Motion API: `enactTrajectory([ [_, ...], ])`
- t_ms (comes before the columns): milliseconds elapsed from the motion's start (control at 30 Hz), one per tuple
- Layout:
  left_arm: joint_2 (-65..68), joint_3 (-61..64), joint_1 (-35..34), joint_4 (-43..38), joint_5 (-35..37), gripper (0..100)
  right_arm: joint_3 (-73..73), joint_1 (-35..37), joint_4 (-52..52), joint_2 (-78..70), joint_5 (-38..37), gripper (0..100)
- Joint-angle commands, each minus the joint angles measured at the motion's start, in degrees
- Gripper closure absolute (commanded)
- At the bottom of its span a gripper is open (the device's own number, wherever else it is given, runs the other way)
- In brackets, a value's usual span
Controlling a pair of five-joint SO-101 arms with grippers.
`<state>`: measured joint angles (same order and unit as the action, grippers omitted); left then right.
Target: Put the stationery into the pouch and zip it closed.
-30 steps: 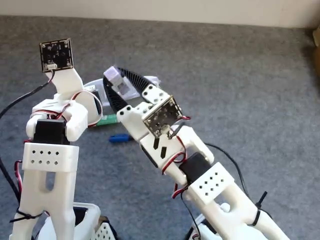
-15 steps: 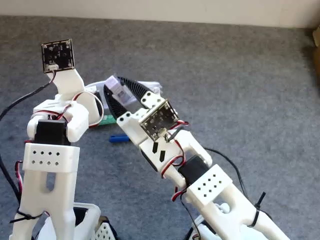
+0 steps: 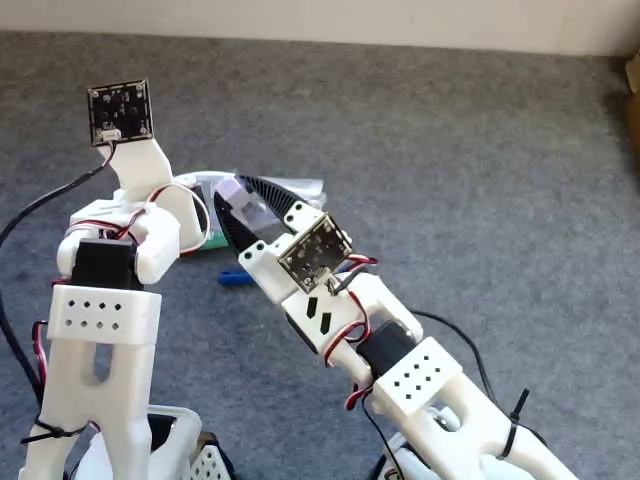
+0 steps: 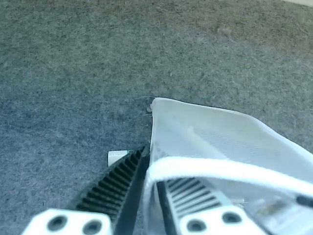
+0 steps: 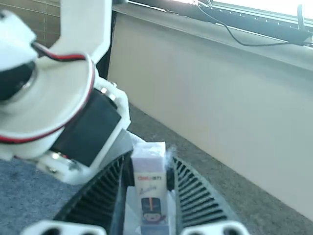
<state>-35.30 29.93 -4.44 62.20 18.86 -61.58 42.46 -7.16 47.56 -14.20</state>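
The right gripper [image 5: 148,165] is clamped narrowly on a pale eraser [image 3: 237,189], 1 ribbed black finger on each long side. The eraser's long axis runs along the fingers, and its free end pokes just past their tips. In the high view this end points toward the carpet's [image 3: 480,150] far left, close to the left arm [image 3: 150,235].

The left gripper [image 4: 152,169] pinches the rim of the white mesh pouch [image 4: 230,142], with 1 finger outside and 1 seen through the mesh inside. The pouch mouth gapes beside that gripper. Its body stretches away from the fingers over the grey carpet, ending in a corner. In the high view the pouch shows pale just behind the right gripper, in the far-left part of the carpet.

A green pen [image 3: 214,240] lies between the 2 arms, long axis roughly left to right. A short blue piece [image 3: 236,278] lies nearer, just beside the right arm's wrist.

Broad carpet runs on toward the right edge and the far edge, where a pale wall [image 3: 400,20] begins.
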Motion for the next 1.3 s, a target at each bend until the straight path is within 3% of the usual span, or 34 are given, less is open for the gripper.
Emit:
enactTrajectory([
  [0, 1.10, 0.40, -0.66, -0.62, 0.70, 99, -0.04, 0.13, 0.22, -0.13, -0.18, 98.8],
  [267, 1.19, 0.40, -0.66, -0.62, 0.70, 99, 0.40, -1.27, 4.00, -0.04, -0.26, 98.1],
  [500, 1.27, 0.48, -0.66, -0.97, 0.70, 99, 0.57, -2.42, 12.97, -0.04, 0.00, 82.4],
  [1100, 1.36, 0.48, -0.75, -1.41, 0.70, 99, 0.57, -2.33, 13.49, 0.13, 0.00, 82.4],
  [1267, 1.36, 0.48, -0.84, -1.41, 0.70, 99, 0.13, -2.24, 13.58, 6.29, 0.00, 82.4],
])
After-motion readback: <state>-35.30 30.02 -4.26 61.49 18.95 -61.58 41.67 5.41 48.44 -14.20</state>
